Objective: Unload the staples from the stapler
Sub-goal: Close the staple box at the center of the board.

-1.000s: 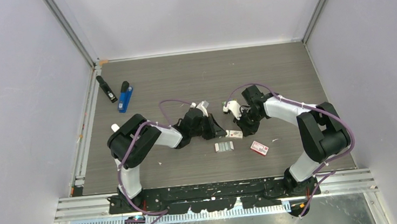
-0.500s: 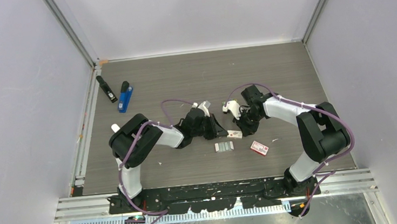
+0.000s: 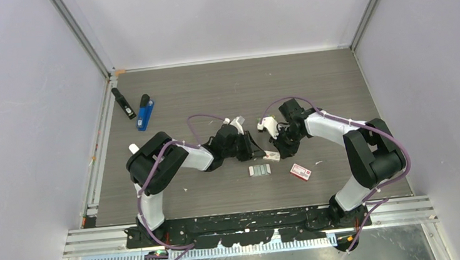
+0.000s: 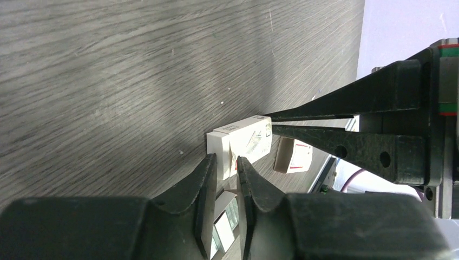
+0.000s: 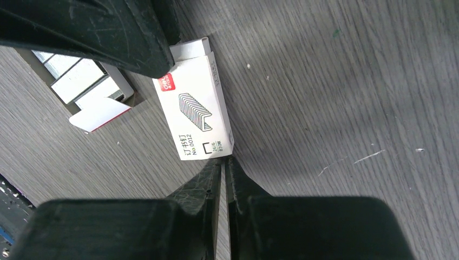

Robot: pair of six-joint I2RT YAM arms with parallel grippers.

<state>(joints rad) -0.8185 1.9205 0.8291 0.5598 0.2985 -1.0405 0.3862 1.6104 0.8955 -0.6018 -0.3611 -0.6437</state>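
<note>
The blue stapler (image 3: 145,113) lies at the far left of the table, far from both grippers. Strips of staples (image 3: 260,170) lie in an open tray between the arms; they also show in the right wrist view (image 5: 76,81) and the left wrist view (image 4: 227,225). A white staple box (image 3: 272,156) lies just behind them. My left gripper (image 3: 256,151) is nearly shut, its tips (image 4: 224,161) pinched at one end of the box (image 4: 246,138). My right gripper (image 3: 278,153) is shut, its tips (image 5: 224,161) touching the box's other end (image 5: 197,108).
A black stapler-like object (image 3: 123,103) lies beside the blue stapler by the left wall. A small red-and-white box (image 3: 301,172) lies right of the staples and shows in the left wrist view (image 4: 295,157). The two grippers face each other closely over the box.
My left gripper has stayed about where it was, at the white box. The right gripper and the box have stayed about where they were.
</note>
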